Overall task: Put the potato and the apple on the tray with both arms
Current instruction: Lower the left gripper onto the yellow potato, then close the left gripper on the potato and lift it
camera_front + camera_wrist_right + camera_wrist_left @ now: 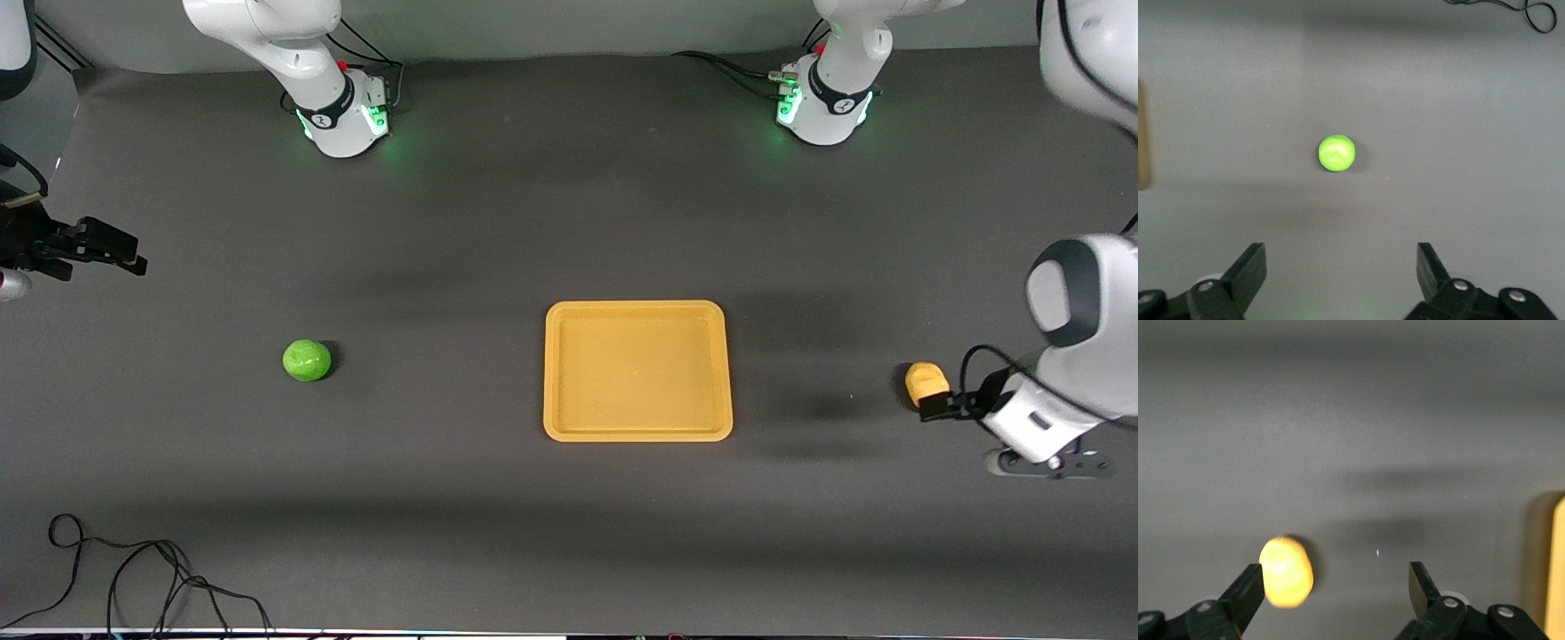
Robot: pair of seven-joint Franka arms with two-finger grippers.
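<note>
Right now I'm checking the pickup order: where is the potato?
The potato lies on the table toward the left arm's end, apart from the tray. The open left hand is hovering above it, not gripping it.

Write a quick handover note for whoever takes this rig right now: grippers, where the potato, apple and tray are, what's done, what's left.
Left gripper: open, hovering above the potato, which sits off-centre by one finger, not gripped.
Right gripper: open, empty, up at the right arm's end of the table, with the apple in its wrist view.
Apple: on the table, toward the right arm's end.
Tray: mid-table, holding nothing.
Done: nothing placed yet.
Left: grip the potato and carry it to the tray; pick up the apple and do likewise.
</note>
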